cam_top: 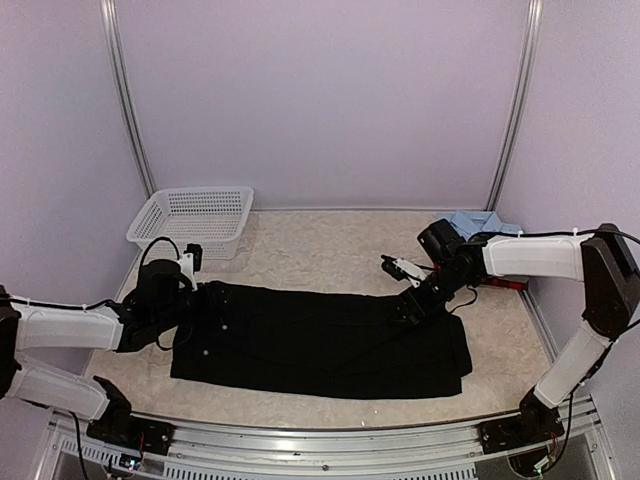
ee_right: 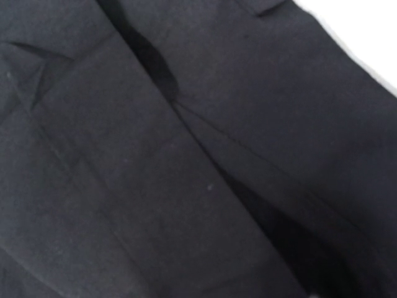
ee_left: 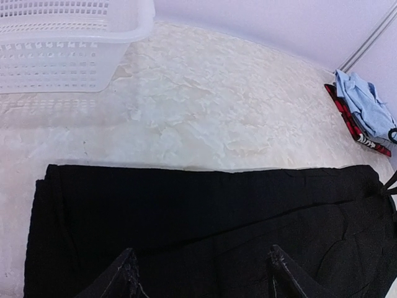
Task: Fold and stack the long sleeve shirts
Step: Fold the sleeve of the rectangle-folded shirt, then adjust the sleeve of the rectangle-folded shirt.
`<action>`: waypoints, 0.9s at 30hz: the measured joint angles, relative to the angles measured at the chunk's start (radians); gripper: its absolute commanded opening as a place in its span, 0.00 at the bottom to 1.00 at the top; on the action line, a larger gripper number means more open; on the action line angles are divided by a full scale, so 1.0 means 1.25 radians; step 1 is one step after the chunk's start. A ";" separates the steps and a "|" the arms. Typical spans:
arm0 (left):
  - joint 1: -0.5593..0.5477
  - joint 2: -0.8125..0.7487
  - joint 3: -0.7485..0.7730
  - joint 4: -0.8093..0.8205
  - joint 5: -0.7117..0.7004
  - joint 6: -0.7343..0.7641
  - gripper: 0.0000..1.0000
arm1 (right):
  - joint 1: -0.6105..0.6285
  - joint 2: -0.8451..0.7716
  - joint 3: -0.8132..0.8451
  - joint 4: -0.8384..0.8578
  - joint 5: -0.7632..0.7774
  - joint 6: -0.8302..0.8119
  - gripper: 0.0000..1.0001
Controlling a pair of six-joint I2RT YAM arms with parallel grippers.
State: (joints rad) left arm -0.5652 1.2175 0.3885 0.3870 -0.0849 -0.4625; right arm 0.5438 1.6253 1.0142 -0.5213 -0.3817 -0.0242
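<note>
The black long sleeve shirt [cam_top: 320, 345] lies flat as a long folded band across the table's front. My left gripper [cam_top: 197, 318] hovers at its left end. In the left wrist view it [ee_left: 203, 268] is open, its two dark fingertips [ee_left: 127, 268] wide apart over the black cloth [ee_left: 211, 211] and holding nothing. My right gripper [cam_top: 405, 306] is low over the band's upper right edge. Its wrist view shows only creased black fabric [ee_right: 186, 161] and no fingers. At the back right the light blue shirt [cam_top: 482, 222] lies on the red-and-black one [ee_left: 347, 118].
A white mesh basket [cam_top: 195, 218] stands at the back left, close behind the left arm. Metal poles rise at both back corners. Bare pale tabletop [cam_top: 320, 250] lies between the basket and the shirt pile.
</note>
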 measured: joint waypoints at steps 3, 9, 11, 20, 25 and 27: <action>0.049 -0.027 0.012 -0.079 0.040 0.012 0.67 | 0.000 0.003 0.000 0.000 -0.004 0.000 0.72; 0.109 -0.021 0.024 -0.168 0.122 0.029 0.58 | 0.000 0.003 0.000 0.000 -0.007 0.000 0.72; 0.113 0.000 0.029 -0.179 0.153 0.034 0.55 | 0.000 0.003 0.000 0.000 -0.007 0.000 0.72; 0.129 0.097 0.054 -0.203 0.192 0.050 0.53 | 0.000 0.003 0.000 -0.001 -0.016 0.000 0.72; 0.129 0.096 0.054 -0.205 0.172 0.057 0.50 | 0.000 0.008 0.000 0.000 -0.021 0.000 0.72; 0.129 0.097 0.054 -0.205 0.168 0.060 0.50 | 0.000 0.010 0.000 -0.001 -0.021 0.000 0.72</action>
State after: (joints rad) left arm -0.4042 1.3384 0.4557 0.1307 0.1253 -0.3878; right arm 0.5434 1.6382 1.0145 -0.5220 -0.4084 -0.0246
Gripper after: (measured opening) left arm 0.506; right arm 0.721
